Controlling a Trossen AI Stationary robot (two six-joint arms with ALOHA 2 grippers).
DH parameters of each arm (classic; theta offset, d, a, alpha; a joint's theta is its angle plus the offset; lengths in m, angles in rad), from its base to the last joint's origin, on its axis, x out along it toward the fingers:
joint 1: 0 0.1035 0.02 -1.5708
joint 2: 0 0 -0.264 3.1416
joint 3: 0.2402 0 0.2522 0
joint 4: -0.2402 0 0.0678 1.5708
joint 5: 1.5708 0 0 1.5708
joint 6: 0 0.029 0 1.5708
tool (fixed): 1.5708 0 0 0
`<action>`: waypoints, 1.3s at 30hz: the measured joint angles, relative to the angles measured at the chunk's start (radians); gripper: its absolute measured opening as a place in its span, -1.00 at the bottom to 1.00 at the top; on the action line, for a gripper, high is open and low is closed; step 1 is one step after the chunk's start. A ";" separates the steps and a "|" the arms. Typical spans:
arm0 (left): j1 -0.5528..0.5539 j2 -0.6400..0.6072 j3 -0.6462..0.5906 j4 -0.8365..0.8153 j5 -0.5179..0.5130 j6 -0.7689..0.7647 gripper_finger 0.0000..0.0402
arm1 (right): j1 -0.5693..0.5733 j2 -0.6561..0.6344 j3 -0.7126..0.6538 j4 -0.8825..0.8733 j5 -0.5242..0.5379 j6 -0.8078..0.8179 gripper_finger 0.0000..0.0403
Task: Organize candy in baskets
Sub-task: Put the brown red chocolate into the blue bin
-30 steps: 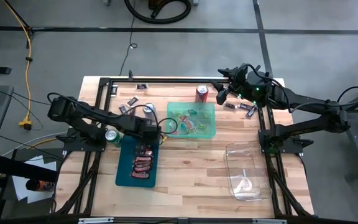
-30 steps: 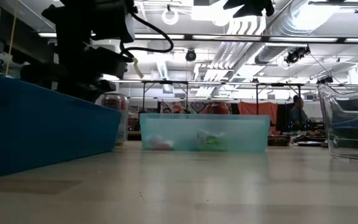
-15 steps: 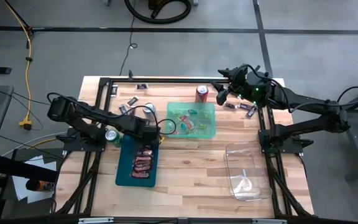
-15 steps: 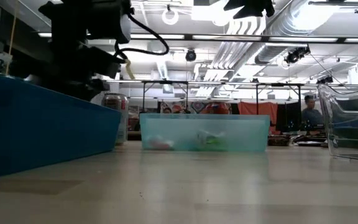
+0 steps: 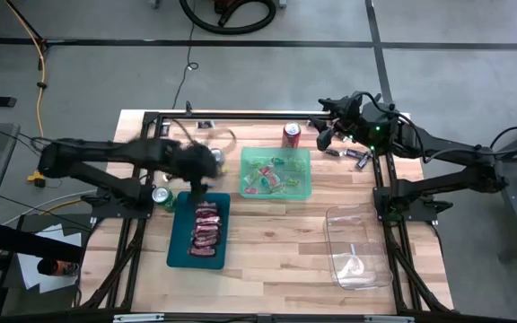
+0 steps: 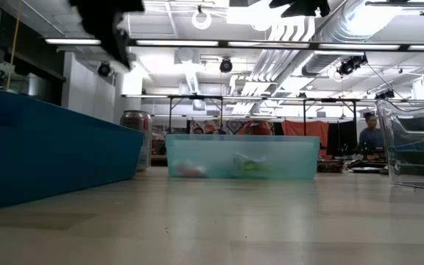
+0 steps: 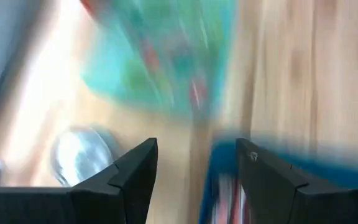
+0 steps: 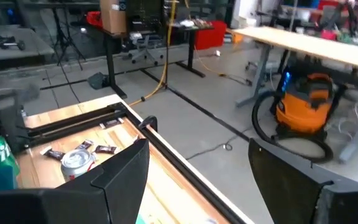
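three baskets are sitting on the wooden table (image 5: 276, 242): an opaque teal basket (image 5: 176, 253) lined with red-wrapped candy (image 5: 206, 224), a translucent green basket (image 5: 303, 172) of mixed bright pieces, and a clear basket (image 5: 366, 224). motion blur is smearing the left gripper (image 5: 197, 179) above the teal basket's far end; its fingers (image 7: 135, 171) are standing apart, holding nothing. the right gripper (image 5: 323, 135), fingers spread and empty, is hanging over the far edge near dark candies (image 5: 348, 156) and a red can (image 5: 292, 135).
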 joint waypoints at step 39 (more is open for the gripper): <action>0.392 -0.366 -0.128 0.606 0.180 -0.133 0.01 | -0.514 0.279 -0.270 -0.292 -0.085 1.256 0.34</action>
